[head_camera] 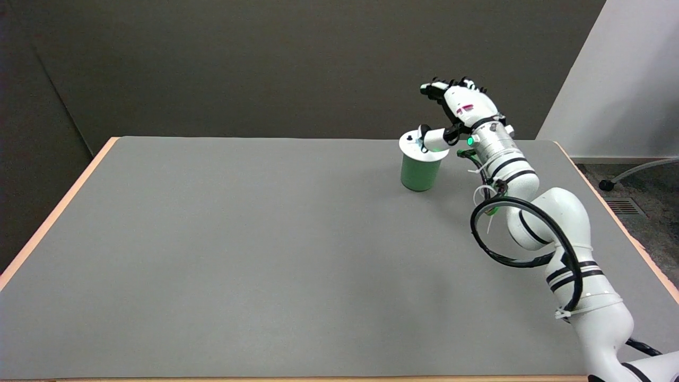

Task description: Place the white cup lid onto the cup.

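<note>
The right arm (536, 212) reached in from the lower right and bent up across the table toward the green cup (420, 170), a black cable looping beside its forearm. The right hand (460, 109) sat just right of the cup and above its rim, back of the hand turned up. One finger (432, 139) stretched out low and lay on the white cup lid (412, 141), while the others were raised and spread well above it. The hand held nothing; it only pressed or touched the lid from above.

The lid lay on top of the cup, covering its mouth; whether it was fully seated could not be told. The cup stood upright on the grey table (238, 254), toward the far edge and right of the middle.

The table had a pale wooden border. Behind the cup rose a dark wall (265, 63), and to the right of it a white panel (626, 79) over carpeted floor.
</note>
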Robot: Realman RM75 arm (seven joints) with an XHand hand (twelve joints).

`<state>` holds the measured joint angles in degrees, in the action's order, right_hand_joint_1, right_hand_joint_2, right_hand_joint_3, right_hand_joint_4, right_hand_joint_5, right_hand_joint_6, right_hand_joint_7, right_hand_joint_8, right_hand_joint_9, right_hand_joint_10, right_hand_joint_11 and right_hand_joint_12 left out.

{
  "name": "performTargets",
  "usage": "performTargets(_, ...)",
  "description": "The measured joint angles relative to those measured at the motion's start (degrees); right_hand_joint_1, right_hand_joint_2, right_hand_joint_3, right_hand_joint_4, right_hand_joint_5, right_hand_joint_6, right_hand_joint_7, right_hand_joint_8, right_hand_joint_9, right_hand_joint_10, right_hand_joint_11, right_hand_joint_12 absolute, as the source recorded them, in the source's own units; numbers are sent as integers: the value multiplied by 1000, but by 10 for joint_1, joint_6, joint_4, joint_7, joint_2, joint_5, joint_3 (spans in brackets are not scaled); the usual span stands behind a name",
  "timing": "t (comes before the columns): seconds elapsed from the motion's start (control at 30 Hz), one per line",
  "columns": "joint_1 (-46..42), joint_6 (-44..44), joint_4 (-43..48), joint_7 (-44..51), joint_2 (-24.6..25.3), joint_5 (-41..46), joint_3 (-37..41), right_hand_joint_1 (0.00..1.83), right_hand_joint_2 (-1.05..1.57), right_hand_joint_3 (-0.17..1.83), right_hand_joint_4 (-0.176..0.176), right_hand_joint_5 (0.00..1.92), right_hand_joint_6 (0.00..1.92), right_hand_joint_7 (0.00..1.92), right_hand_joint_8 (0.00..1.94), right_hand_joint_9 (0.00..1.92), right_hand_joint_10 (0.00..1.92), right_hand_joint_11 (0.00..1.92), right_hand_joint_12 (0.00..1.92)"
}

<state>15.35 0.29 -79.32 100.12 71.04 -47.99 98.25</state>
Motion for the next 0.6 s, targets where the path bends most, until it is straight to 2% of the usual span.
performTargets(0.17,-9,0,-28,0,1,0,13,924,674,920,13,549,169,556,167,405,672,-1,1060)
performTargets(0.2,-12,0,-35,0,1,0,17,903,658,975,14,551,190,556,175,404,690,-1,1072)
performTargets(0.3,-25,1,-56,0,2,0,29,900,681,966,22,607,199,605,178,418,694,-1,1071)
performTargets(0.6,-72,12,-114,0,20,0,90,896,710,961,23,629,199,627,177,437,697,-1,1065)
